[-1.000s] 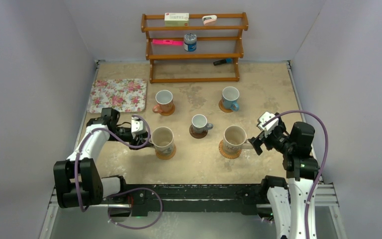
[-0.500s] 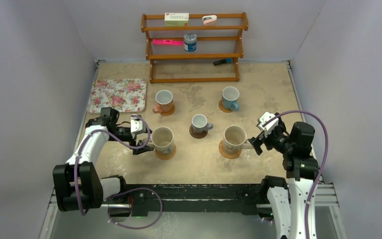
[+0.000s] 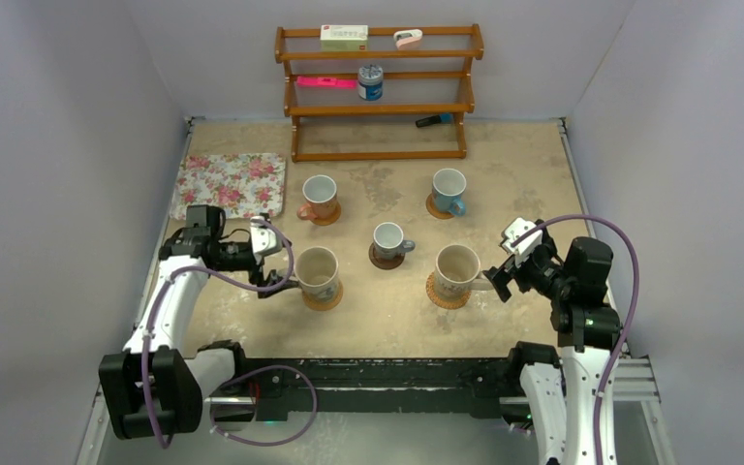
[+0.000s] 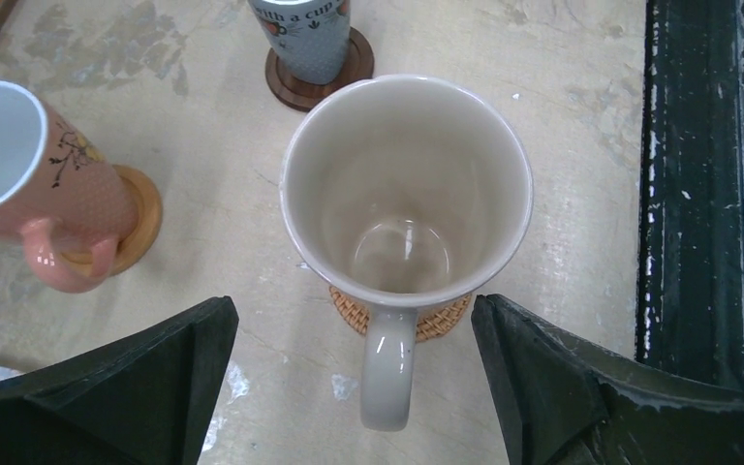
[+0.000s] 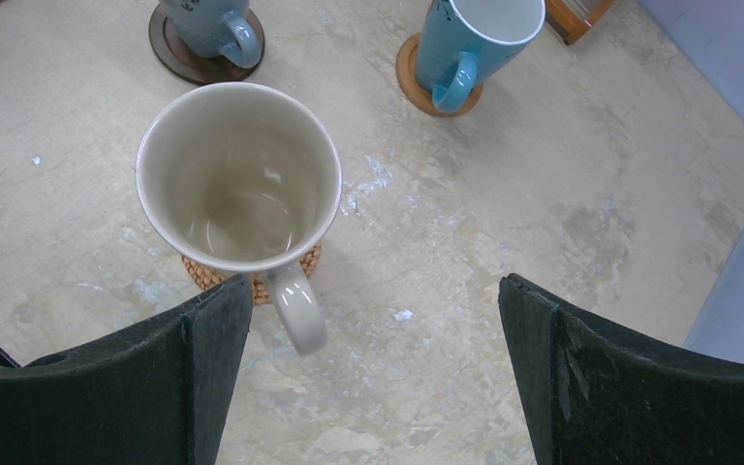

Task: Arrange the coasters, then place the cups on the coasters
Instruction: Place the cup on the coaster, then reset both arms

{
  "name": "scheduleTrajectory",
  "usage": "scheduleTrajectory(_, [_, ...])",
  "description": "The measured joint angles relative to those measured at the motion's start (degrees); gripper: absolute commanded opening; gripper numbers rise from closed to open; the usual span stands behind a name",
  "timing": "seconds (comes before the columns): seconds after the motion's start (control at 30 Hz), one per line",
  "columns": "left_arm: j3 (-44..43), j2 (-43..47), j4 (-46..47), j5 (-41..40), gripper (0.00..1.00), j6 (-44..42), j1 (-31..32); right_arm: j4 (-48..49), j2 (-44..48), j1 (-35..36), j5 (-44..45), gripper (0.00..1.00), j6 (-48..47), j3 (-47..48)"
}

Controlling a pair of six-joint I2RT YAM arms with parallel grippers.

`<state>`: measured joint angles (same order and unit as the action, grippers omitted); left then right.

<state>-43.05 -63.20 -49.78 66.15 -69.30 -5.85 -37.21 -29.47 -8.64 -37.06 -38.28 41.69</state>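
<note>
The left gripper [image 4: 351, 302] stands wide and holds nothing. The handle of the left cream mug [image 4: 407, 184] points straight into the gap between its fingers without touching either one. The right gripper [image 5: 376, 283] is just as wide and also holds nothing, and the right cream mug [image 5: 237, 174] turns its handle towards it.

Both cream mugs stand upright near the front of the desk [image 3: 387, 320], mouths up, with nothing inside. Each sits on a woven coaster: the left coaster [image 4: 441, 320] and the right coaster [image 5: 199, 271].

The other 3 mugs are also upright, 1 per coaster. The small grey mug [image 3: 387, 238] is at centre on the dark brown coaster [image 3: 380, 260], handle to the right. The pink-orange mug [image 3: 319, 196] is far left, handle to the left. The blue mug [image 3: 448, 189] is far right.
</note>
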Motion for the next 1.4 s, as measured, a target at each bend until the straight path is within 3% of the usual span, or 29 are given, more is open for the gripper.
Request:
scheduleTrajectory(0.27, [-0.85,4.39,6.45,-4.48,1.00,11.23,-1.62,-0.02,0.02,0.00,0.00,0.99,-0.17,0.00])
scheduleTrajectory(0.53, [-0.90,7.30,18.95,-8.59,1.00,25.79,-12.13,-0.13,0.68,0.00,-0.02,0.99,-0.33,0.00])
scheduleTrajectory(0.87, [1.57,5.44,30.99,-16.02,1.00,38.71,-19.32,-0.17,0.68,0.00,0.00,0.99,-0.33,0.00])
scheduleTrajectory(1.4, [5.29,12.17,36.30,-28.02,1.00,44.76,-20.79,1.55,3.89,0.00,1.70,0.99,1.01,-0.59])
